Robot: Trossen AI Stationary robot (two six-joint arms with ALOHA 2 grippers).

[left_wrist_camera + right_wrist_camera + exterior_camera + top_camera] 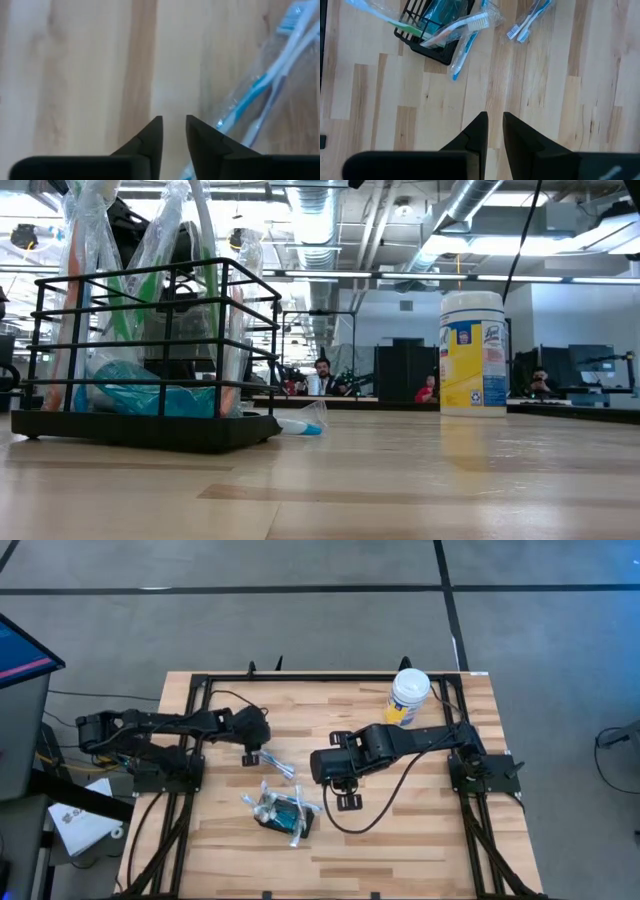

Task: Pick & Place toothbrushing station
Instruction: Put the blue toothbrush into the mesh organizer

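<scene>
The toothbrushing station, a small black wire holder already stuffed with plastic-wrapped brushes, sits in the lower middle of the high view on the wooden table, and fills the left of the low view. Just above it in the high view lies a wrapped pair of loose toothbrushes, apart from the holder. The left gripper hangs right beside that pair, at centre left; in its wrist view the jaws stand slightly apart with only bare wood between them, and the brushes run along the right edge of that picture, beside the near finger rather than inside the gap. So the step in hand looks like picking up the pair, and doing it well probably means shifting sideways until the handles lie across the gap, then dropping low before closing (the slick wrap may slide or bunch, so pinching the handles is safer than loose film). The right gripper waits at centre, jaws narrowly parted on nothing, near the holder. The white canister at upper right stands well clear.
</scene>
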